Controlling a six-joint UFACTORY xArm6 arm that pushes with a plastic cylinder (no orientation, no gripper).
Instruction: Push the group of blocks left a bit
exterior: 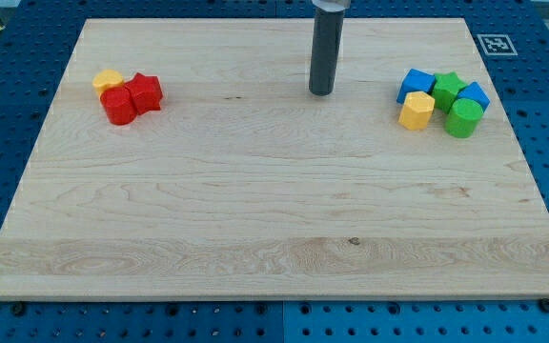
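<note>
Blocks sit in two clusters on your board (274, 219), and you should sort out which one the task means before moving. Starting at the view's left, a yellow block (108, 79), a red cylinder (118, 106) and a red star-like block (145, 91) are packed touching one another close to the board's left edge, so little room remains to shift them further left. Moving toward the middle, my tip (321, 92) rests on bare wood near the view's top, well apart from every block; it is a plain rod with nothing to open or close, and it contacts nothing now. At the view's right lies the larger cluster: a blue block (415, 83), a yellow hexagonal block, a green star (448, 89), a green cylinder (463, 118) and a second blue block (475, 94), all bunched together. I judge this is likely your target, since open board lies to its left. You would need my tip on its right side first.
</note>
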